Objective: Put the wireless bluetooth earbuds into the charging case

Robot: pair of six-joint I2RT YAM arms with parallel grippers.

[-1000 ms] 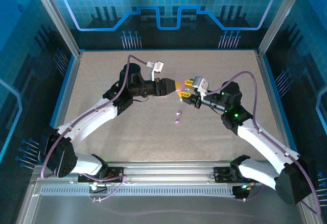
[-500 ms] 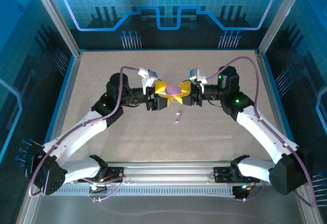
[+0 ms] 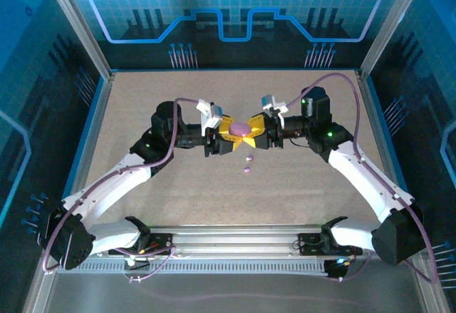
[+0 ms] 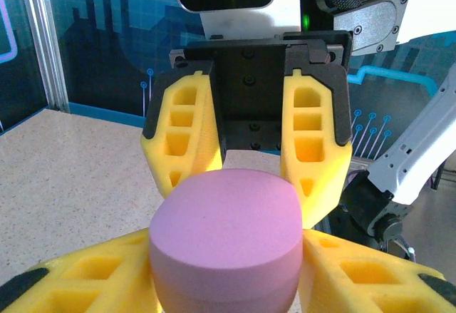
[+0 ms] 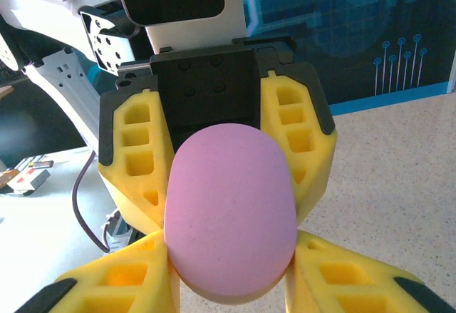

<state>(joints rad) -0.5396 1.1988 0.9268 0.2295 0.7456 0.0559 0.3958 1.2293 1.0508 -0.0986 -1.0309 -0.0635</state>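
Pinching the matte purple, pebble-shaped charging case [image 4: 224, 231] from opposite sides, left gripper [image 3: 234, 134] and right gripper [image 3: 256, 130] meet; two tiny purple earbuds [image 3: 249, 158] lie on the speckled counter [image 3: 178, 185] near both grippers, untouched.

Table [image 3: 306, 206], centre: 1 case [image 3: 243, 127], raised off the surface, gripped between the fingers of the left gripper [image 3: 231, 131] on its left and the right gripper [image 3: 254, 130] on its right. 2 earbuds [image 3: 249, 159] on the table just in front of the case, toward the arm bases, 1 behind the other, close together
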